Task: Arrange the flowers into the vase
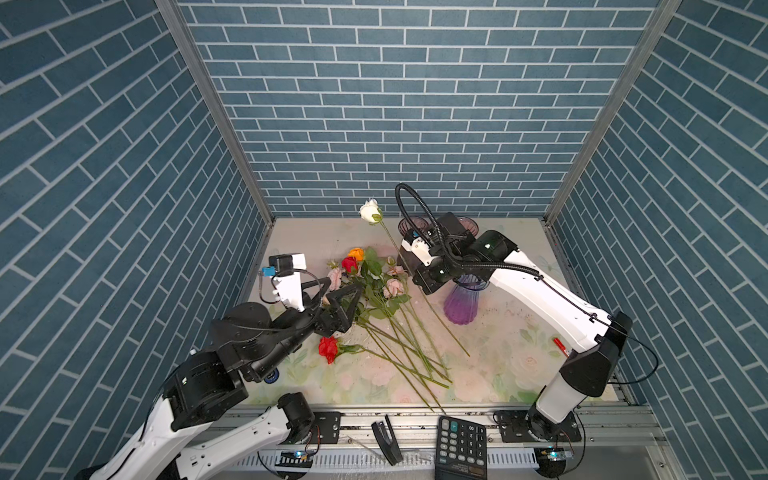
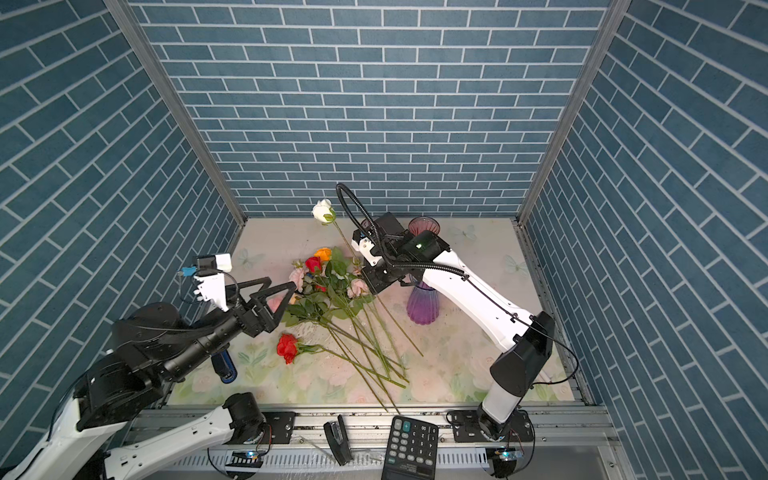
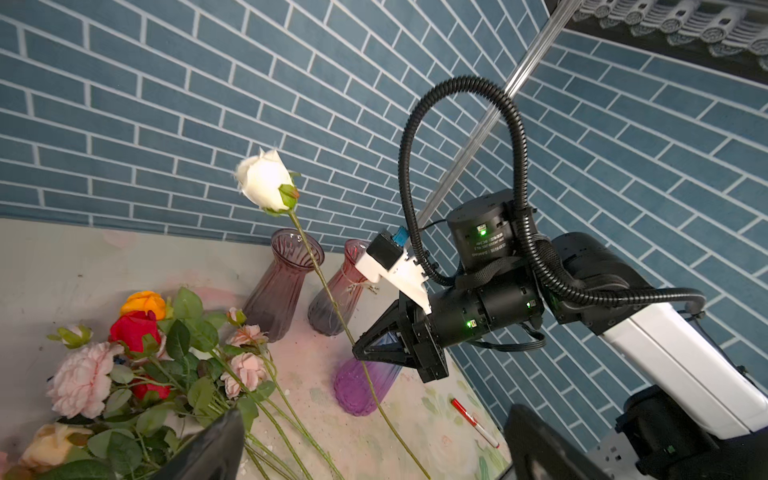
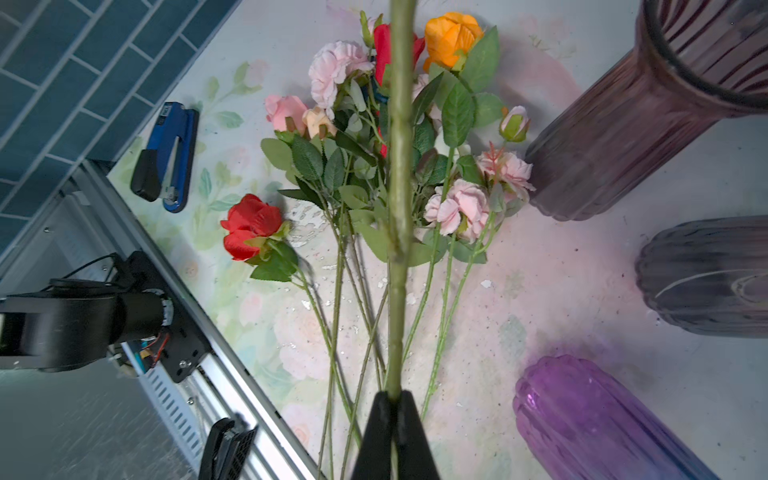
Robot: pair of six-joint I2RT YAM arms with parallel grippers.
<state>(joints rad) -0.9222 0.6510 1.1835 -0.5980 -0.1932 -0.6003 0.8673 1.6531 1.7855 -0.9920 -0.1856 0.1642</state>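
Right wrist, right end effector (image 4: pixel 392 398) clamping white rose stem (image 4: pixel 400 166), left end effector (image 1: pixel 344 286) agape, blue stapler visible.

Bare bench (image 1: pixel 498 365) lay in front of the purple vase (image 1: pixel 461 305) and out to the right, broken only by a red pen (image 1: pixel 559 345) near its right edge. The heap of flowers (image 1: pixel 374 286) filled the middle, stems fanned toward the front edge. Between heap and purple vase the long stem of the white rose (image 1: pixel 370 211) slanted across (pinched in the right gripper (image 3: pixel 359 351), which hung over that vase). Two darker vases (image 3: pixel 282 291) closed off the back.
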